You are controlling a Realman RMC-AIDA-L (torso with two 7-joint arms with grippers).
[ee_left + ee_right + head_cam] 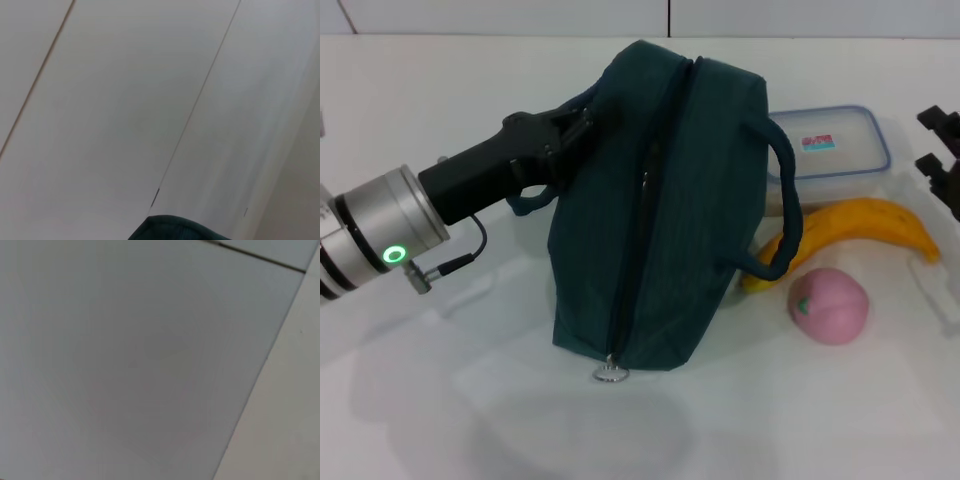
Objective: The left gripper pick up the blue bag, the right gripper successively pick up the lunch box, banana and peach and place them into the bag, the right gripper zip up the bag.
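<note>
Start at your left gripper point(578, 125): it reaches in from about 9 o'clock of the head view, silver wrist and green light trailing behind, and its black fingers sit against the upper left side of the blue bag point(660, 210), clamped on the fabric near the handle point(528, 203) on that side, so the bag is at the tool's tip and spreads from it toward 3 and 5 o'clock. The bag looks raised and tilted at that end, its far end up near 12 o'clock and its near end resting on the white table point(440, 420) toward 6 o'clock. The zipper point(645, 200) runs down the bag's length and looks open, ending in a ring pull point(611, 373) at the near end. The other cord handle point(782, 210) loops out on the bag's right side. Beyond it, at about 2 o'clock of the bag, you see the lunch box point(830, 150), partly hidden behind the bag. The banana point(865, 228) lies just in front of the box at 3 o'clock of the bag, one end tucked behind the handle loop. The peach point(829, 305) sits just beside the banana at about 4 o'clock of the bag. Your right gripper point(942, 165) shows only as black parts at the 3 o'clock edge of the view, well apart from the bag; its fingers stand open. The left wrist view shows only a dark edge of the bag point(180, 228).
</note>
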